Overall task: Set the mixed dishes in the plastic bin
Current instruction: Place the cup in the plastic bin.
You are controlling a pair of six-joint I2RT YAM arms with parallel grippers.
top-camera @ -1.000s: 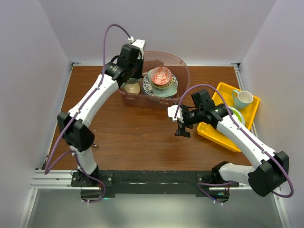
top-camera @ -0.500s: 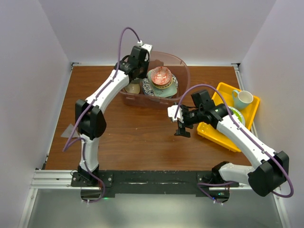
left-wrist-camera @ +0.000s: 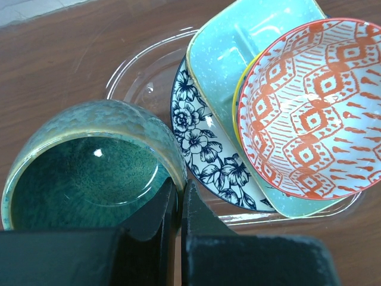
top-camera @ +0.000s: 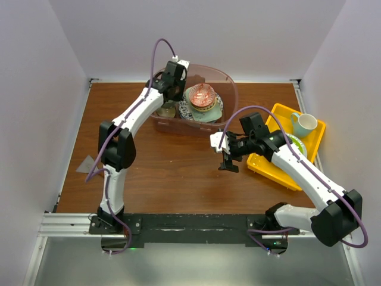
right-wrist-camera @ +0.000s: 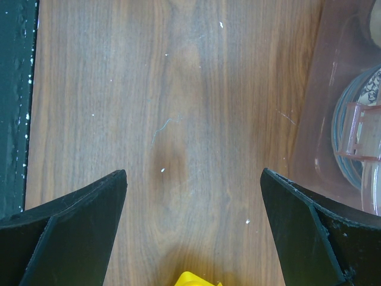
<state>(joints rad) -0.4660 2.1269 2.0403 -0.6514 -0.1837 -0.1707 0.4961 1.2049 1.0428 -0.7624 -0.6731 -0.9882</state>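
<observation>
Brown tabletop [top-camera: 178,173], upper middle: your left pincer [left-wrist-camera: 177,189] grips the green bowl [left-wrist-camera: 83,173] by its rim over the bin [top-camera: 231,89], beside the stacked plates [left-wrist-camera: 208,149]. Lower, then release. Your right pincer [right-wrist-camera: 193,173] gapes empty, mid-frame.

The translucent pinkish plastic bin [top-camera: 233,95] sits at 12 o'clock on the tabletop [top-camera: 166,161]. At its 3 o'clock side lies a stack: blue-flowered plate [left-wrist-camera: 208,161], mint square dish [left-wrist-camera: 250,36], orange-patterned bowl [left-wrist-camera: 309,107] on top. At its 9 o'clock side a green-glazed bowl [left-wrist-camera: 89,173] hangs tilted, its rim pinched by the left hand [left-wrist-camera: 178,189]. The teal mug [top-camera: 305,124] stands upright at 3 o'clock.
</observation>
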